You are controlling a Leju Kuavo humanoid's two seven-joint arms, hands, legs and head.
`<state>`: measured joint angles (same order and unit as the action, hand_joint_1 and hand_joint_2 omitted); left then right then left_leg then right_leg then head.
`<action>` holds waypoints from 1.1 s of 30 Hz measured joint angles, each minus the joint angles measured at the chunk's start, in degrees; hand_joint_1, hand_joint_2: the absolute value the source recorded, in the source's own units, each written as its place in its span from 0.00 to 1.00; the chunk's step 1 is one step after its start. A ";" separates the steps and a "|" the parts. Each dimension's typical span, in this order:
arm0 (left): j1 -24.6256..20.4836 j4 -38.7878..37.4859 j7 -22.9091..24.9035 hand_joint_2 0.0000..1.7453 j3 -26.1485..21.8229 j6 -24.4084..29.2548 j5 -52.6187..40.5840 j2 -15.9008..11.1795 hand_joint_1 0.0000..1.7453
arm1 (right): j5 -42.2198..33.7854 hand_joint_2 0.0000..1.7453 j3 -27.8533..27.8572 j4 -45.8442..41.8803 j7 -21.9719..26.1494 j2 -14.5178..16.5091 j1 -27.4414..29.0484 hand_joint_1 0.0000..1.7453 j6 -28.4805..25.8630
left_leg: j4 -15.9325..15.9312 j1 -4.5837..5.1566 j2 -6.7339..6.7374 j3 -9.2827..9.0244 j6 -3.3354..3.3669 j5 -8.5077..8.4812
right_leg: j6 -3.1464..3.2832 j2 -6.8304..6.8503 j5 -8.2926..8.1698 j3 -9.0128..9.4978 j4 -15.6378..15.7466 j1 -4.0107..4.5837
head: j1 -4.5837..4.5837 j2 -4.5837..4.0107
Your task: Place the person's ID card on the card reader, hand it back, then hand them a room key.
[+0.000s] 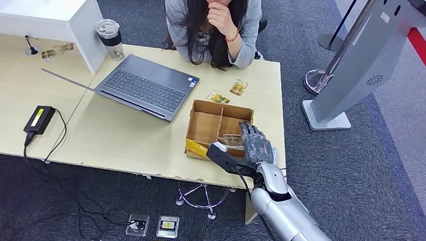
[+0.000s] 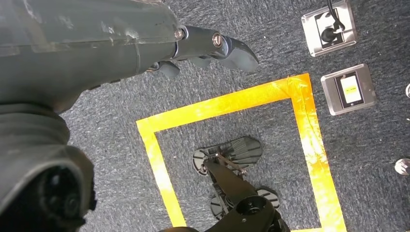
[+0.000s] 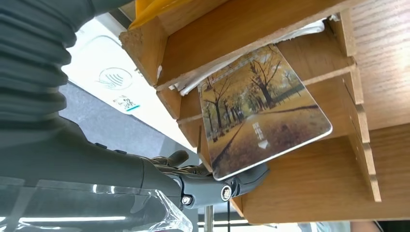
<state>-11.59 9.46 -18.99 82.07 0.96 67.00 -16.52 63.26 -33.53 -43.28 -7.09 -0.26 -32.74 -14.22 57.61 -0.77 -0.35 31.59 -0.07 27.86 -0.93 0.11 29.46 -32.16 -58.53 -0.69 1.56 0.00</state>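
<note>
A shallow brown wooden box with thin inner dividers (image 1: 203,126) sits on the pale wooden desk (image 1: 115,137), near its front edge and just beside the open grey laptop (image 1: 146,85). The right hand (image 1: 255,148) reaches over the box's near right compartment. From the head view a card-like stack lies under the fingers there, too small to read. The right wrist view gives it plainly: a glossy card printed with a path through autumn trees (image 3: 263,111) stands tilted among the dividers, and the right hand's open fingers are at its lower edge, not gripping it. Pale sheets or further cards are tucked into the slot behind it; I cannot tell which.

Two small cards with yellowish prints (image 1: 230,92) lie flat on the desk between the box and the seated person in a grey top (image 1: 214,20). A black power brick with a yellow label (image 1: 39,119) lies on the desk's left part, and a steel tumbler with a dark lid (image 1: 111,38) stands behind the laptop.

The left wrist view looks down at grey carpet with a yellow tape square (image 2: 300,125) and two metal floor sockets (image 2: 338,58). The left hand (image 2: 193,48) hangs there holding nothing, its fingers loosely extended
</note>
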 joint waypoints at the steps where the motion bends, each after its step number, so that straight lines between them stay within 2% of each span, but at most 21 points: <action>1: 0.00 0.00 0.00 0.00 0.00 0.00 -0.01 0.01 0.00 | 0.05 1.00 0.00 -0.18 -0.01 0.00 0.00 0.00 0.08 | 0.00 0.00 0.00 0.00 0.00 0.00 | 0.00 0.00 0.00 0.00 0.00 0.00 | 0.00 0.00; 20: 0.00 0.00 0.00 0.00 0.02 0.13 -0.40 0.04 0.00 | 1.72 1.00 0.01 -3.96 -0.30 -0.05 0.31 0.00 -0.26 | 0.00 0.00 0.03 0.00 0.00 0.00 | 0.00 -0.06 0.00 -0.02 0.00 0.00 | -0.01 0.00; 33: 0.00 0.00 0.00 0.00 0.02 0.16 -0.40 0.17 0.00 | 2.28 1.00 0.21 -11.82 -0.79 -0.50 0.85 0.00 2.98 | 0.00 0.00 0.03 0.00 0.00 0.00 | 0.00 -0.06 0.00 -0.01 0.00 0.00 | 0.00 0.00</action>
<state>-11.59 9.46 -18.99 82.09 1.13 66.60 -16.35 65.55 -33.32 -55.10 -7.88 -0.77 -31.89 -11.24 57.61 -0.77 -0.32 31.58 -0.08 27.86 -0.93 0.04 29.46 -32.17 -58.53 -0.68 1.56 0.00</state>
